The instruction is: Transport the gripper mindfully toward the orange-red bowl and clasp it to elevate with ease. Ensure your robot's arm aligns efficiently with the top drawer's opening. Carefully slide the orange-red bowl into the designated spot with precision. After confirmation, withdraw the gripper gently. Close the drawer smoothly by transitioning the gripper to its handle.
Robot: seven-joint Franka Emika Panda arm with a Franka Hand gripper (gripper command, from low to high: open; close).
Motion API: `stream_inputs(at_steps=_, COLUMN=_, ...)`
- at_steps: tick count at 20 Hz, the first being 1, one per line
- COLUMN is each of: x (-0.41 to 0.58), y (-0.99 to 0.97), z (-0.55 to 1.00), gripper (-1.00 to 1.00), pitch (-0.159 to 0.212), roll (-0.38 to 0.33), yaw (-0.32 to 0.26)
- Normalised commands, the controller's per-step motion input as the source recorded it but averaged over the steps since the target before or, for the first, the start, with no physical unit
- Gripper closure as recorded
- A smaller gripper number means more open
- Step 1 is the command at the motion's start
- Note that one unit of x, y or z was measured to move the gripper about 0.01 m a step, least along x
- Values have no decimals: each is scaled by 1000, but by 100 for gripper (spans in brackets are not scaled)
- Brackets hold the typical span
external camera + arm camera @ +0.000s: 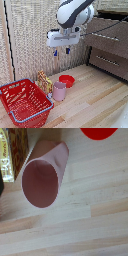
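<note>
The orange-red bowl (66,80) sits on the wooden floor, just behind the pink cup (59,91). In the wrist view only an edge of the bowl (99,132) shows, beside the pink cup (44,178). My gripper (61,51) hangs well above the bowl and cup, on the white arm (74,12), with its blue-tipped fingers apart and empty. The dark brown top drawer (106,34) stands on the exterior view's right, with its silver handle (103,36) on the front. The fingers do not show in the wrist view.
A red plastic basket (24,102) stands on the floor at the exterior view's left. A yellow box (44,82) stands between the basket and the cup and also shows in the wrist view (13,152). A lower drawer (109,63) sits under the top one.
</note>
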Motion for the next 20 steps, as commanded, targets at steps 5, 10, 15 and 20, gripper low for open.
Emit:
stream_inputs(at_steps=5, x=174, y=-350, z=-83, gripper=-100, pitch=-9, roll=29, yaw=-110)
stream_inputs(at_steps=10, x=313, y=-474, z=-122, gripper=-100, pitch=0, roll=36, yaw=-131)
stream_inputs(at_steps=15, x=183, y=-505, z=-124, gripper=-100, pitch=22, roll=16, yaw=-120)
stream_inputs(at_steps=20, x=38, y=-394, z=-203, gripper=-100, pitch=69, roll=0, yaw=-126)
